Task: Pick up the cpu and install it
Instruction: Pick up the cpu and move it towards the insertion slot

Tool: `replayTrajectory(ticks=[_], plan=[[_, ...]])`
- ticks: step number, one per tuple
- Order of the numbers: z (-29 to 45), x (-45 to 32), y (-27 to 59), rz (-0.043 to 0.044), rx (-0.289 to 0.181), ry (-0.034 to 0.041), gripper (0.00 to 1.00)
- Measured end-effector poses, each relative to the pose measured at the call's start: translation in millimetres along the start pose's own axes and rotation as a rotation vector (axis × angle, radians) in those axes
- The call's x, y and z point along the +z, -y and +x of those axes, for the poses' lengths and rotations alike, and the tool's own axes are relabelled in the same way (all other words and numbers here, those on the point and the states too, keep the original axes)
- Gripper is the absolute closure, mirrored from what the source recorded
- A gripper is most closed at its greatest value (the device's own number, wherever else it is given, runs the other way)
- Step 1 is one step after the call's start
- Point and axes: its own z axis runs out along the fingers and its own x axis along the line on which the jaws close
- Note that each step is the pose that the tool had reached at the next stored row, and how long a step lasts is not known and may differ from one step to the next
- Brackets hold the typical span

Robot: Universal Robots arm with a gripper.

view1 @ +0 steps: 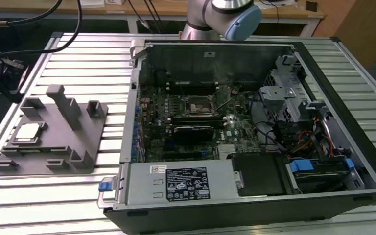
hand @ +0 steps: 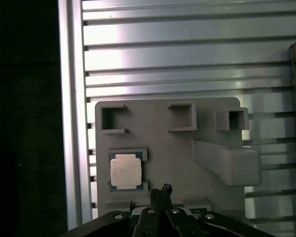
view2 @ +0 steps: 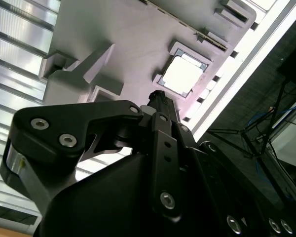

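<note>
We see arm (view1: 222,17) rising at tabletop (view1: 77,54) edge behind computer case (view1: 240,122). End effector (hand: 161,190) points down above grey fixture (hand: 163,138), fingers pinched narrow, holding nothing. Cpu (hand: 125,171) sits in fixture recess, near tabletop edge on exterior view's left.

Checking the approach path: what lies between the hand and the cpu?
In the first wrist view, a bare stretch of the grey fixture lies between the hand and the cpu, which sits in its pocket.

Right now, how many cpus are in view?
1: the cpu lies in a pocket of the grey fixture, at the exterior view's left. The computer case could hide others.
</note>
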Motion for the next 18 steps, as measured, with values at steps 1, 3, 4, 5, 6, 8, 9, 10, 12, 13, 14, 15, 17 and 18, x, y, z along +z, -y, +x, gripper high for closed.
replayTrajectory(ticks=[1, 3, 4, 5, 6, 8, 9, 10, 12, 13, 14, 15, 17, 18], plan=[[0.4, 0.7, 0.1, 0.0001, 0.000, -0.0001, 0.89], [1.5, 2.3, 0.3, 0.0000, 0.000, -0.0001, 0.89], [2.3, 3.2, 0.4, -0.0001, 0.000, -0.0001, 0.89], [3.0, 4.4, 0.6, -0.0002, 0.000, 0.0001, 0.89], [3.8, 5.7, 0.8, -0.0004, 0.000, 0.0001, 0.89], [5.5, 9.0, 1.2, -0.0005, 0.000, 0.0000, 0.89], [6.3, 10.8, 1.3, -0.0004, 0.000, 0.0000, 0.89], [7.2, 12.7, 1.5, -0.0004, 0.000, 0.0000, 0.89], [8.8, 16.4, 1.8, -0.0005, 0.000, 0.0000, 0.89], [9.7, 18.0, 1.9, -0.0005, 0.000, -0.0001, 0.89], [10.7, 19.5, 2.1, -0.0003, 0.000, -0.0003, 0.89], [11.9, 21.0, 2.2, -0.0004, 0.000, -0.0002, 0.89], [14.1, 23.8, 2.5, -0.0005, 0.000, -0.0001, 0.89], [15.1, 25.2, 2.6, -0.0006, 0.000, 0.0000, 0.89]])
